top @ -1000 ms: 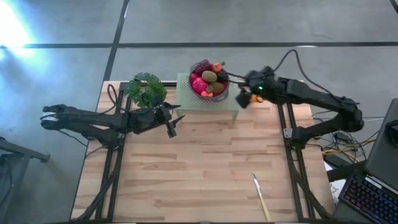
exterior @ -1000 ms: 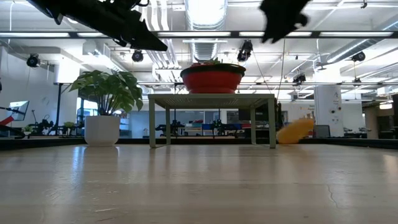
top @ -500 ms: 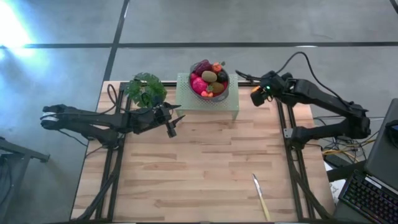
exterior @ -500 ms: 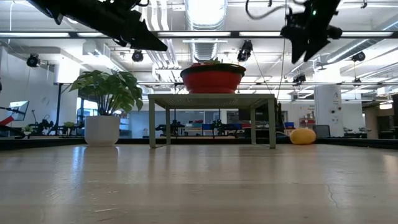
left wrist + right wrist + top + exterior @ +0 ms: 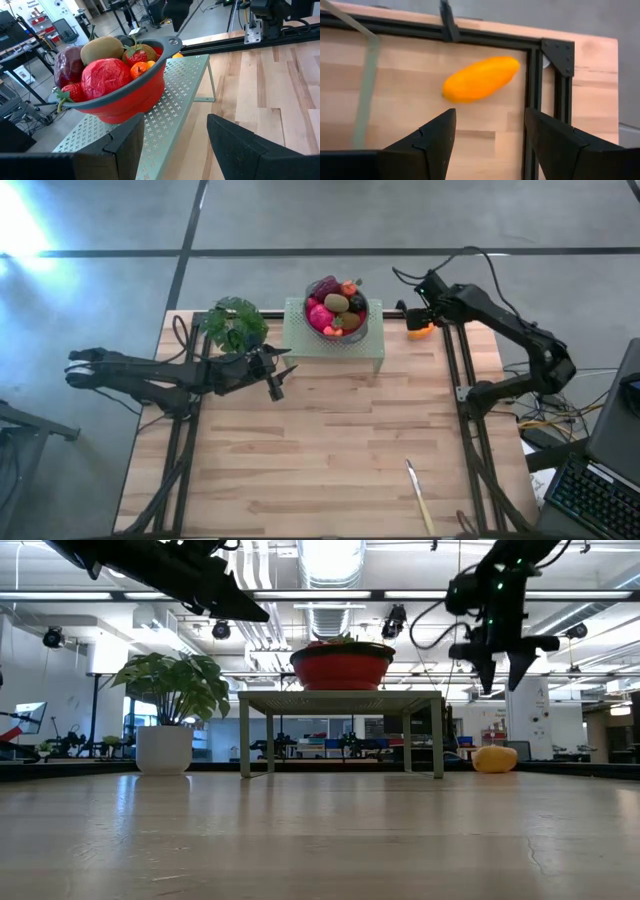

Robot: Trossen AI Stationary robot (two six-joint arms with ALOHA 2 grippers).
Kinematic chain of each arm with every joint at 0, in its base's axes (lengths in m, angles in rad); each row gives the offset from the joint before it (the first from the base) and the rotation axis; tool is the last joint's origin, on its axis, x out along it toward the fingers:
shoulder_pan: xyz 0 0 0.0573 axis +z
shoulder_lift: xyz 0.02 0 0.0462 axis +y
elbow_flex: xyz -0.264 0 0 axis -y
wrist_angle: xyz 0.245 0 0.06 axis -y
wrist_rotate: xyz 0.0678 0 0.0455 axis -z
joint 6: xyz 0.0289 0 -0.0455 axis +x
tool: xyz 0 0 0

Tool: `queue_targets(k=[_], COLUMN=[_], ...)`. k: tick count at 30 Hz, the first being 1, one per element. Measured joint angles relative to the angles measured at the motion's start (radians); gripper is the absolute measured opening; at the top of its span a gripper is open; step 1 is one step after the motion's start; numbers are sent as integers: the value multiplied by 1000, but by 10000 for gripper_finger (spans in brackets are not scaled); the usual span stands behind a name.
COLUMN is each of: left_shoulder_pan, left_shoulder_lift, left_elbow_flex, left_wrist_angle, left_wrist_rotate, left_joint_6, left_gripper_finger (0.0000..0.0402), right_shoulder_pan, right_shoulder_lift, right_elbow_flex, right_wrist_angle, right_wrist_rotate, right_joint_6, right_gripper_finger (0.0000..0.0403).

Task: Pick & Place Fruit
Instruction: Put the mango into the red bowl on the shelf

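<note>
I have the right gripper (image 5: 419, 317) near the upper right of the high view, hanging above the orange oval fruit (image 5: 480, 79), which lies on the wooden surface (image 5: 340, 450) just beside the dark frame rail. In the right wrist view both dark fingers (image 5: 427, 145) stand apart with nothing between them, and the fruit sits clear of them, so I read that gripper as open and empty. In the low view it hangs over the fruit (image 5: 495, 758) at the right of the frame, well above it.

The rest of the fruit is heaped in the red bowl (image 5: 338, 308) at the upper middle of the high view, on a pale green perforated stand (image 5: 335, 345). In the left wrist view I see a maroon piece, a brown one and small red and orange ones in the bowl (image 5: 127, 92).

My left gripper (image 5: 276, 383) waits at the left of centre, below the potted plant (image 5: 235, 323); its fingers (image 5: 250, 147) are parted, holding nothing. A slim pale utensil (image 5: 420, 497) lies at the lower right; I can't quite tell what kind.
</note>
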Motion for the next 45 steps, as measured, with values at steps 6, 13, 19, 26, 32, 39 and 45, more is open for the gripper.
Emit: queue_targets(k=[6, 13, 19, 26, 32, 39, 45], left_shoulder_pan=[0, 0, 0, 0, 0, 0, 0], left_shoulder_lift=[0, 0, 0, 0, 0, 0, 0], left_elbow_flex=[0, 0, 0, 0, 0, 0, 0], left_wrist_angle=[0, 0, 0, 0, 0, 0, 0], left_wrist_rotate=[0, 0, 0, 0, 0, 0, 0], left_joint_6=[0, 0, 0, 0, 0, 0, 0], left_gripper_finger=[222, 222, 222, 222, 222, 222, 222], right_shoulder_pan=[-42, -80, -108, -123, -123, -124, -130], right_shoulder_lift=[95, 194, 270, 322, 346, 393, 483], right_elbow_flex=[15, 28, 59, 78, 78, 70, 66], right_wrist_angle=[7, 51, 80, 102, 113, 151, 151], right_wrist_rotate=[-15, -45, -45, -73, -97, -89, -80], right_joint_6=[67, 136, 223, 348, 459, 523, 497], right_gripper_finger=[254, 302, 330, 340, 332, 309, 292])
